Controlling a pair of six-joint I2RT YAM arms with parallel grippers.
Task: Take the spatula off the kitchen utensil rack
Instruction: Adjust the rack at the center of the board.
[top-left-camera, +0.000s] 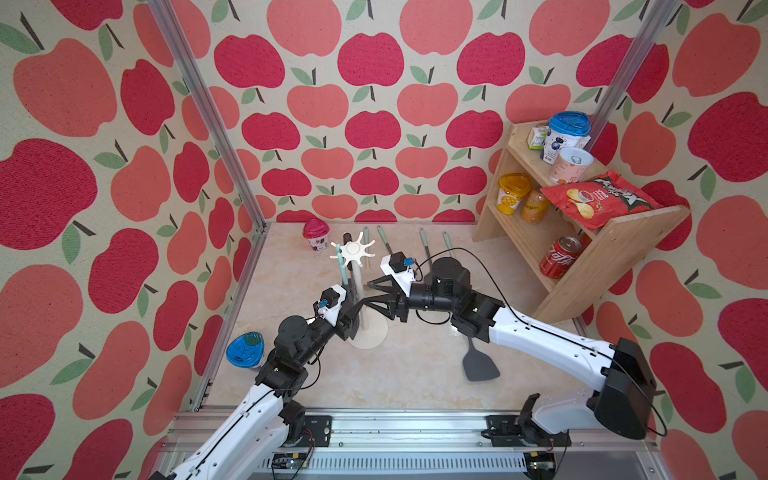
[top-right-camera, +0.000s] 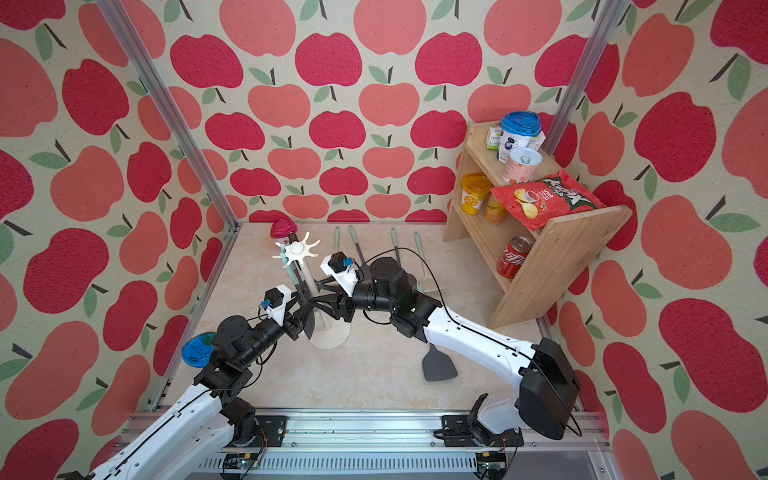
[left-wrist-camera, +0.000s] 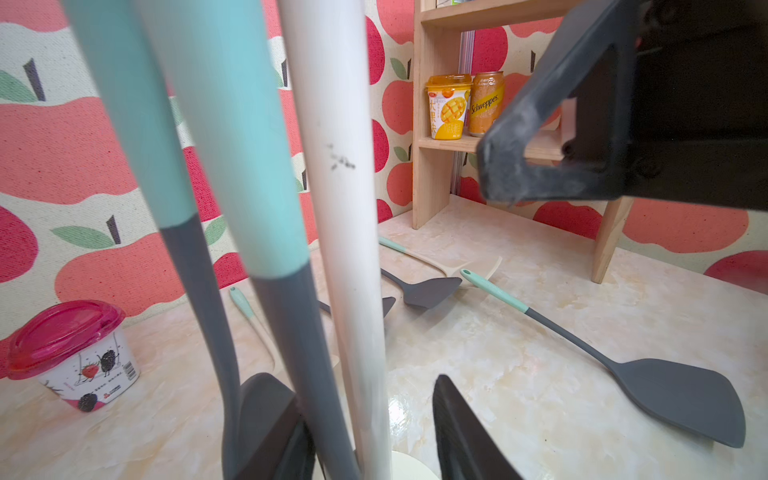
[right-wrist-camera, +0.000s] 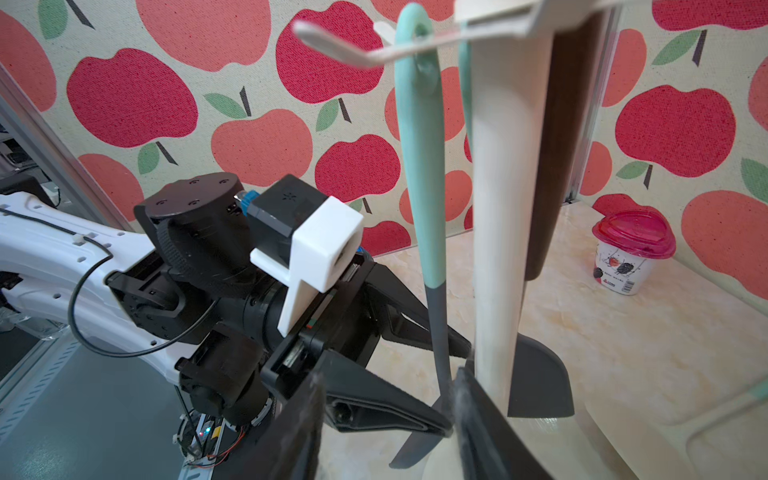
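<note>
The cream-white kitchen utensil rack (top-left-camera: 360, 286) stands left of centre in both top views, on its round base (top-right-camera: 332, 338). A spatula (right-wrist-camera: 419, 166) with a teal handle and grey shaft hangs from one hook arm, and a second teal-handled utensil (left-wrist-camera: 137, 124) hangs beside it. My left gripper (left-wrist-camera: 365, 419) is open low on the rack, with the spatula's grey shaft (left-wrist-camera: 286, 332) and the pole (left-wrist-camera: 345, 208) between its fingers. My right gripper (right-wrist-camera: 388, 374) reaches in from the other side, open, one finger (right-wrist-camera: 482, 419) close against the pole. It holds nothing.
A loose dark spatula (top-left-camera: 480, 365) lies under the right arm, and several more utensils (top-left-camera: 424, 245) lie along the back wall. A red-lidded cup (top-left-camera: 316, 235) stands behind the rack and a blue-lidded one (top-left-camera: 245, 351) at the left wall. The wooden shelf (top-left-camera: 615, 249) fills the right corner.
</note>
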